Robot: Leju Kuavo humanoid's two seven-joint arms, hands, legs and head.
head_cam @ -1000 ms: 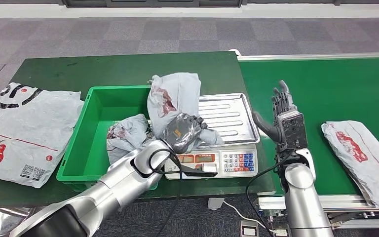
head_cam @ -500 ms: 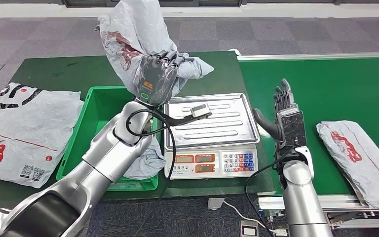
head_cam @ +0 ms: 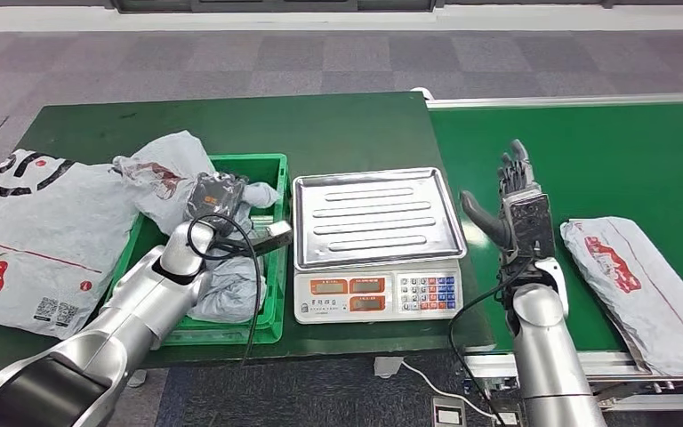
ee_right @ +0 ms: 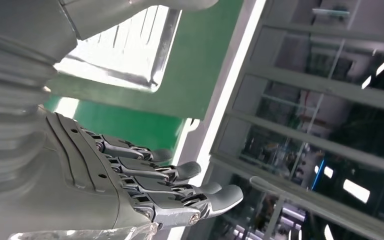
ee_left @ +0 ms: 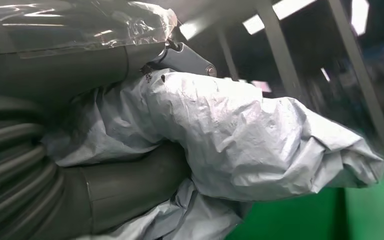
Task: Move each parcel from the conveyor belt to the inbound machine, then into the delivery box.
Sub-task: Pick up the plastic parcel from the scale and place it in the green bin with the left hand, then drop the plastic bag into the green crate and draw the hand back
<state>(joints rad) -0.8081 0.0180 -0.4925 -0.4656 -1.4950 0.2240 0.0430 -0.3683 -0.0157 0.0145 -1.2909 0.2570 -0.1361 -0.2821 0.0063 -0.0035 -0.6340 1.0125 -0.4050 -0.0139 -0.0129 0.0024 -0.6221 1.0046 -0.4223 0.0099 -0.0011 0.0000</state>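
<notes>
My left hand [head_cam: 214,197] grips a crumpled grey parcel [head_cam: 162,177] over the far left rim of the green box [head_cam: 267,258]; the wrist view shows the same parcel [ee_left: 240,140] wrapped in my fingers [ee_left: 125,185]. Another grey parcel [head_cam: 227,294] lies inside the box. The steel scale [head_cam: 375,218] stands bare beside the box. My right hand [head_cam: 516,200] is held upright and open over the belt's near edge, fingers [ee_right: 180,190] straight and holding nothing. A grey parcel with red print [head_cam: 640,285] lies on the conveyor belt [head_cam: 605,160] to its right.
A large flat grey bag [head_cam: 36,240] lies on the green table [head_cam: 231,120] left of the box. The scale's display and keypad [head_cam: 378,294] face me. Cables hang below the table's front edge. Grey carpet lies beyond the table.
My left arm swung the parcel from high above the scale down and left to the box's far left rim. The parcel on the belt drifted slightly left. My right hand barely moved.
</notes>
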